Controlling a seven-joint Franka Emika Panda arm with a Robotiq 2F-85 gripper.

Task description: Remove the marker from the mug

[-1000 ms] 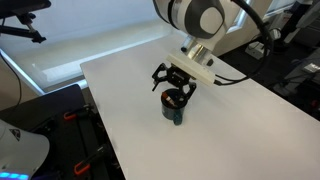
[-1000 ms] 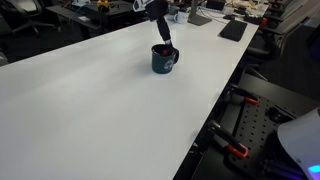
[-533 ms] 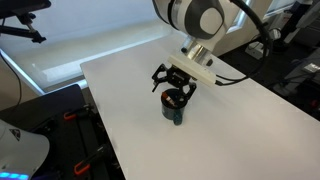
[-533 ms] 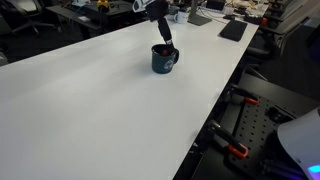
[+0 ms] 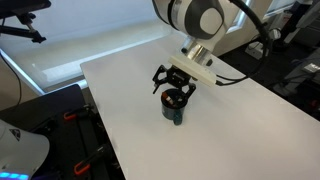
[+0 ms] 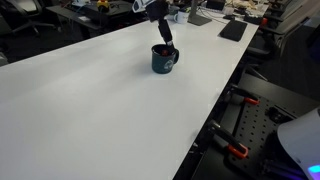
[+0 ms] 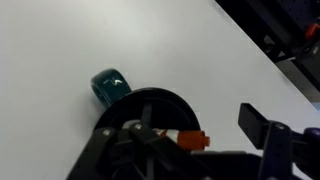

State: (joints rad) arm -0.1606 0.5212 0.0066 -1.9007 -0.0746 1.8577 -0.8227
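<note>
With one finger down at the mug in both exterior views, the gripper points down at the mug's open mouth; its jaws stand apart and clamp nothing; in the wrist view one dark finger shows beyond the mug's rim, on the side away from the handle; the marker sits inside the mug, its red-orange end close to the rim, opposite the teal handle; the marker's whitish body shows against the mug's dark inside; the mug stands upright on the white table, its handle turned sideways.
</note>
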